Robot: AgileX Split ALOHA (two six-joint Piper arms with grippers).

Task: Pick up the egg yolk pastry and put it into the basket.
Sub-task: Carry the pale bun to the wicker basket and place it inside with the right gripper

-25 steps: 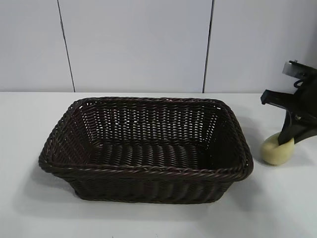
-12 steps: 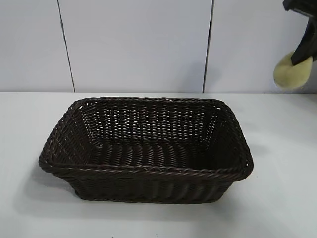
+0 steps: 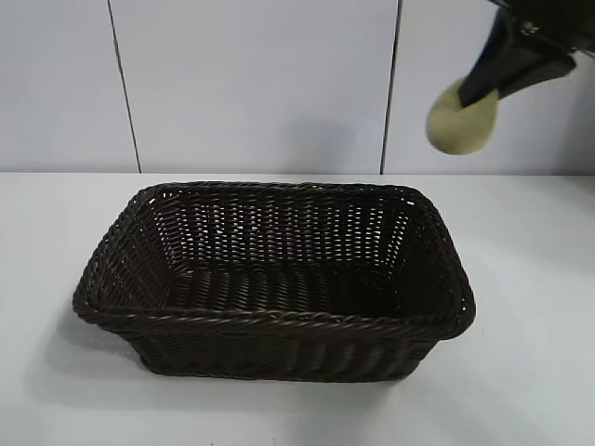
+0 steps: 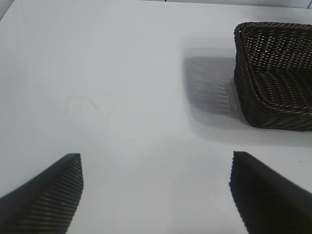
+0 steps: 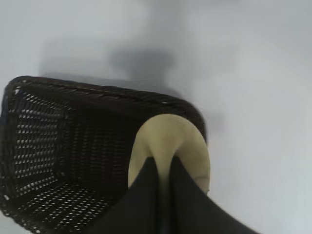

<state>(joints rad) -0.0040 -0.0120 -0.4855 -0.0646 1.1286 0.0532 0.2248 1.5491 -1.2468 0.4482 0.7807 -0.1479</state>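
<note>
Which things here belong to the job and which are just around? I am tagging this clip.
Belongs to the job:
- egg yolk pastry, pinched in the right gripper, above the table
- basket, nothing in it

Just around:
- left gripper, open over bare white table
- panelled wall

The right gripper (image 3: pixel 491 85) is matte black, with long flat fingers tapering toward the tips. The left gripper (image 4: pixel 156 195) has broad black fingers (image 4: pixel 48 195) with finely ribbed inner pads.
</note>
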